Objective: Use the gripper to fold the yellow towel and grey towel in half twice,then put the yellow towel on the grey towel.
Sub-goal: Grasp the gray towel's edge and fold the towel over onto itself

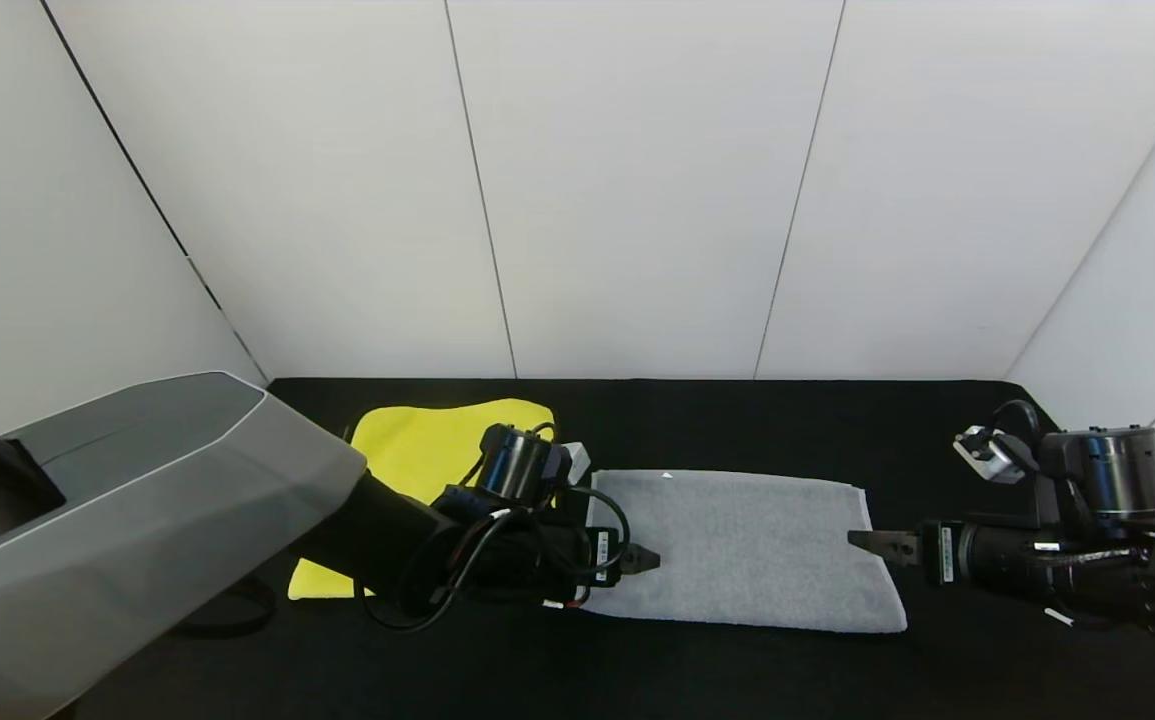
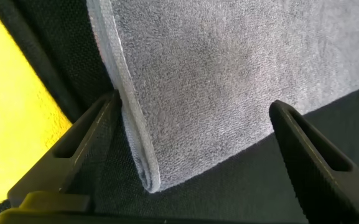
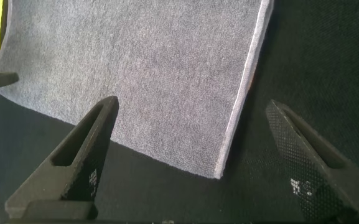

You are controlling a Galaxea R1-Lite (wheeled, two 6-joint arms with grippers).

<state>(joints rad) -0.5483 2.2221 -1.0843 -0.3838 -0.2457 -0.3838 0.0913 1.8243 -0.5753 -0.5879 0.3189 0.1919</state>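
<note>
Your left gripper [image 1: 645, 558] sits low over the left short edge of the grey towel [image 1: 742, 549], released, with one finger [image 2: 83, 146] outside the edge on the black bench [image 1: 737, 420] and the other over the cloth near the towel's corner; you can see nothing pinched between them in the left wrist view. Your right gripper [image 1: 867, 541] is at the opposite short edge, also released, its fingers [image 3: 83, 155] spread across the towel's near right corner without clasping it. The grey towel lies flat on the bench between the two grippers, a folded double layer showing at its left edge. The yellow towel [image 1: 417, 450] lies just beside it to the left, partly hidden under your left arm, a narrow strip of bench between them.
</note>
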